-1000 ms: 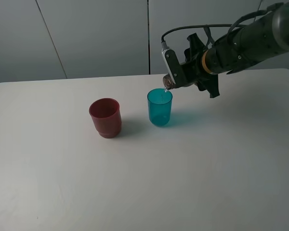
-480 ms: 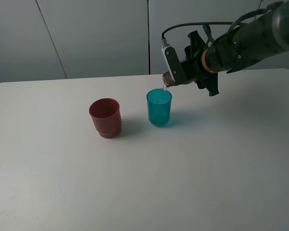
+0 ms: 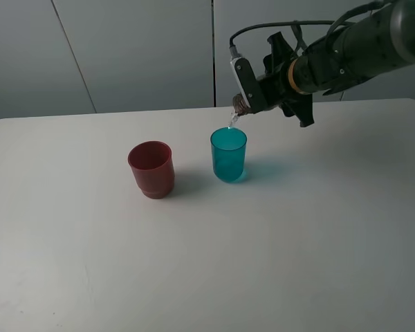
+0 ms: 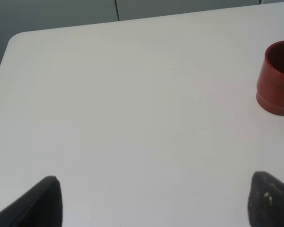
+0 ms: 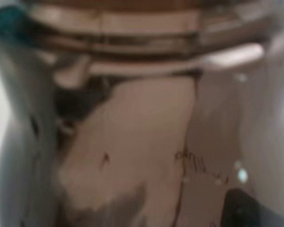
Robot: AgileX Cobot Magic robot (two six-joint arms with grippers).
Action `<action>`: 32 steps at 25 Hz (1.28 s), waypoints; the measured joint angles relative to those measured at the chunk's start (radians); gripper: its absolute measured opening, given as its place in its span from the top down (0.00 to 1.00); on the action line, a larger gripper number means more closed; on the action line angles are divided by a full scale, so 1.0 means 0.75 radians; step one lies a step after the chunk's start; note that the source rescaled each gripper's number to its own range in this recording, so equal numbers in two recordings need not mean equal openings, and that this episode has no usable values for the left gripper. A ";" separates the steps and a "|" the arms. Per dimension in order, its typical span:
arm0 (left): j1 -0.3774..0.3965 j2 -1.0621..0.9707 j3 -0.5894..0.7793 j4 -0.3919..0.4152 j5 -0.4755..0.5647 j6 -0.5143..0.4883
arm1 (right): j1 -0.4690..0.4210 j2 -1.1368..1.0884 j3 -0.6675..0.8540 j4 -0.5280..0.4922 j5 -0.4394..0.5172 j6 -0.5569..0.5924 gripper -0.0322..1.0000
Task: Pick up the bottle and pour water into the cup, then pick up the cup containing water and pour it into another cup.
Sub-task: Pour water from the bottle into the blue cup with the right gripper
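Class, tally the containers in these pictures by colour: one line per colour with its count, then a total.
Red cup: 1
Teal cup: 1
Grey-brown bottle: 1
Total: 3

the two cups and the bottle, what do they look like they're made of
The teal cup looks like translucent plastic, smooth and glossy: light passes through and tints its shadow. The red cup is probably opaque plastic, fairly matte, with a moulded stepped base. The bottle seems clear brownish plastic, shiny: the blurred right wrist view shows through it, with moulded neck rings.
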 joint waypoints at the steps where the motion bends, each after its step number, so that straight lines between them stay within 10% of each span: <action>1: 0.000 0.000 0.000 0.000 0.000 0.000 | 0.000 0.000 0.000 -0.003 0.005 -0.018 0.92; 32: 0.000 0.000 0.000 0.000 0.000 0.002 | 0.006 -0.041 -0.001 -0.017 0.020 -0.241 0.92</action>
